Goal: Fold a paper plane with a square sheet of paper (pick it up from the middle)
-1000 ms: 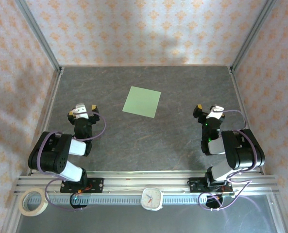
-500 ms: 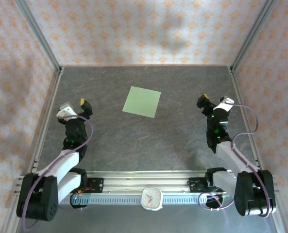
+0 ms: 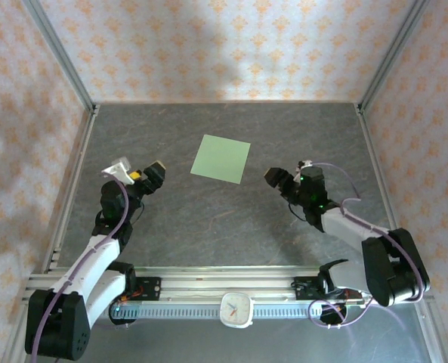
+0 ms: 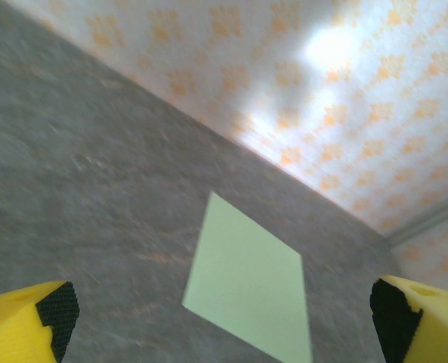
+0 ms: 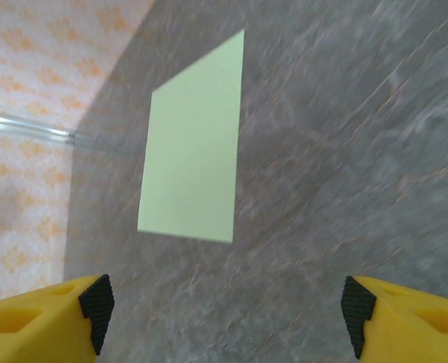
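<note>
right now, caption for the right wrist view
Open right gripper facing a flat pale green square sheet of paper on a grey table.

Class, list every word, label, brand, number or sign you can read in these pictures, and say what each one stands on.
No text is readable in these pictures.
Clock at the near edge: the marks on its face are too small to read.
Square sheet of paper: plain pale green, no writing.
Wallpaper: repeating orange ornament, no words.
Tape roll: no label to be seen.
</note>
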Robot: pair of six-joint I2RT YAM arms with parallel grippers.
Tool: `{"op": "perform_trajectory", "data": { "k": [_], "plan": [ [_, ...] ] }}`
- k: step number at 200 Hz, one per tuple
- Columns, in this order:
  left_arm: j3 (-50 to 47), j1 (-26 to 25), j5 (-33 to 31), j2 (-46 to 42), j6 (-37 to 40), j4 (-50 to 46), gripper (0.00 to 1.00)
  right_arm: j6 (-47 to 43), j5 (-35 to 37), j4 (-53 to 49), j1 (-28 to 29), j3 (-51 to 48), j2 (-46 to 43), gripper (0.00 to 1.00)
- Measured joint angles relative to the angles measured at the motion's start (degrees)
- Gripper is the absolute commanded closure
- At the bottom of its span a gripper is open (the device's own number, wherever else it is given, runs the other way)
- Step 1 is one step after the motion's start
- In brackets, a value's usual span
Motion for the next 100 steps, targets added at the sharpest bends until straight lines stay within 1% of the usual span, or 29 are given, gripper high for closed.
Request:
{"op": "perform_trajectory", "data": {
  "k": [20,48,73,100],
  "plan": [
    [0.02,-2.10,3.02,0.94,-2.10,-1.14,0.01,2.25,1.36,0.02,3.80,1.46,2.25,0.23],
    [0.48,-5.07,5.18,2.45,-2.80,-3.76,0.01,5.42,3.02,1.64,8.35,3.63,6.32,0.30],
    [2.14,-5.73,6.34,4.15,-2.64,-6.84,0.01,7.30,4.15,2.67,11.69,7.48,12.26,0.34],
    [3.67,-5.75,6.45,4.39,-2.12,-9.27,0.01,8.22,4.96,2.54,13.03,14.80,20.17,0.40]
  ]
}}
